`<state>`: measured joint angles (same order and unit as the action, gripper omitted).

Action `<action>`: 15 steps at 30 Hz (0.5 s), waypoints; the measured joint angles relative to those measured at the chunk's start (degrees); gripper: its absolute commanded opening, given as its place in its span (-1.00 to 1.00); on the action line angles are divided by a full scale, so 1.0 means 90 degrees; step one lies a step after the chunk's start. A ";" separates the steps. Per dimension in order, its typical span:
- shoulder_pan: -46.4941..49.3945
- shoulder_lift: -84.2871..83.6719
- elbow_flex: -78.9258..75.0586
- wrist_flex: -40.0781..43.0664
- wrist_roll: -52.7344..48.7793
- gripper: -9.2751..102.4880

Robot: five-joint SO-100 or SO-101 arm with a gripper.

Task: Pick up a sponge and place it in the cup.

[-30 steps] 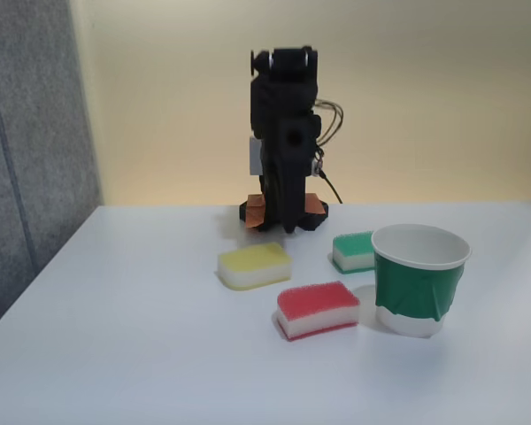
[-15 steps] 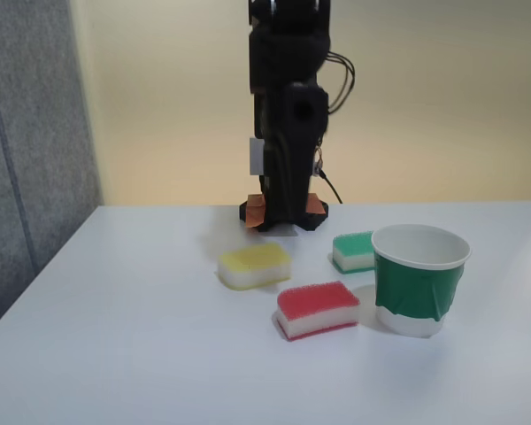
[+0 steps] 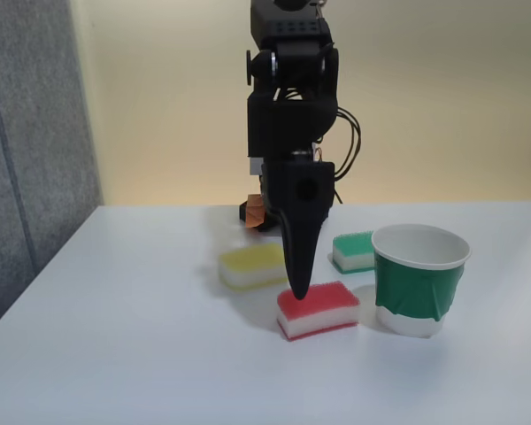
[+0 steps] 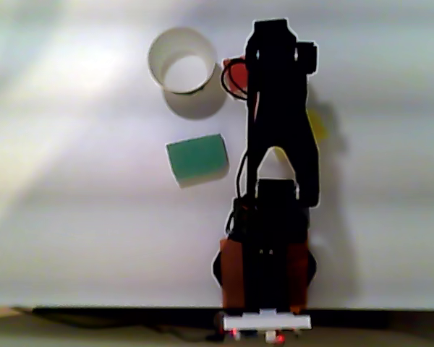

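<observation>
The red-topped sponge (image 3: 323, 310) lies flat on the white table just left of the green cup (image 3: 420, 283), which stands upright and empty. My black gripper (image 3: 299, 292) points straight down, its tip at the sponge's left end, touching or just above the red top. Its fingers read as one tapered wedge, so a gap cannot be made out. In the other view the arm (image 4: 278, 144) reaches over the table and covers most of the sponge (image 4: 235, 76) beside the cup (image 4: 159, 61).
A yellow-topped sponge (image 3: 254, 264) lies left of the gripper and a green-topped sponge (image 3: 354, 251) sits behind the cup, also seen from above (image 4: 197, 159). The arm's base (image 3: 257, 211) stands at the table's back. A grey panel (image 3: 26, 133) borders the left.
The arm rose from its folded pose at the base, swung forward and came down, bringing the gripper tip onto the red sponge's left end. Sponges and cup have not moved.
</observation>
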<state>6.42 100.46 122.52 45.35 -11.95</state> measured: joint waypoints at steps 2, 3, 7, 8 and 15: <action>0.0078 0.0088 -0.0010 0.0020 0.0000 -0.74; 0.0088 0.0205 -0.0010 0.0059 0.0000 -0.73; -0.0020 0.0674 -0.0010 0.0254 -0.0020 -0.64; -0.0029 0.0781 -0.0010 0.0254 -0.0068 -0.61; -0.0391 0.1289 0.0303 0.0244 -0.0098 -0.39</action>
<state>2.90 112.06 125.24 47.55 -12.83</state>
